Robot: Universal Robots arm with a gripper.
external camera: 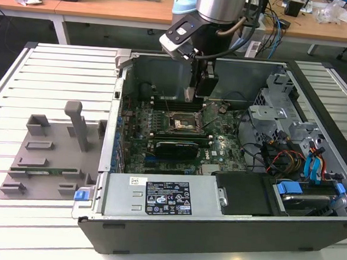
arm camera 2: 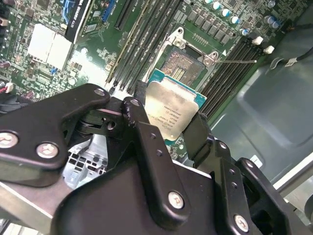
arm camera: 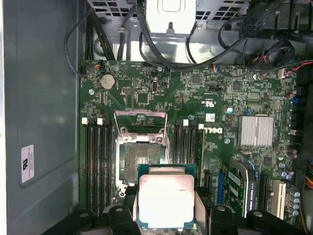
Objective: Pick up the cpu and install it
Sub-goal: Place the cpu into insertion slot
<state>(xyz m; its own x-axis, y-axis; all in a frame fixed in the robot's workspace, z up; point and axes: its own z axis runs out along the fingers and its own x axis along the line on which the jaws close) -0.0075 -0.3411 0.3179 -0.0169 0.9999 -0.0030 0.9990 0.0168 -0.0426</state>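
The cpu (arm camera 2: 172, 111) is a small square chip with a pale silver top and green edge, held flat between my black fingers (arm camera 2: 142, 142). My gripper (arm camera: 165, 208) is shut on it, and the cpu (arm camera: 165, 198) hangs above the motherboard beside the open socket (arm camera: 141, 156). That socket (arm camera 2: 187, 61) has its metal frame lifted and bare contacts showing. In the exterior view my gripper (external camera: 197, 95) hovers inside the open computer case, just above and behind the socket (external camera: 183, 123).
Memory slots (arm camera: 98, 161) flank the socket on both sides. A long black card (external camera: 175, 148) lies in front of the socket. Cables and a drive cage (external camera: 280, 113) fill the case at the exterior view's right. A grey fixture plate (external camera: 48, 152) rests outside the case.
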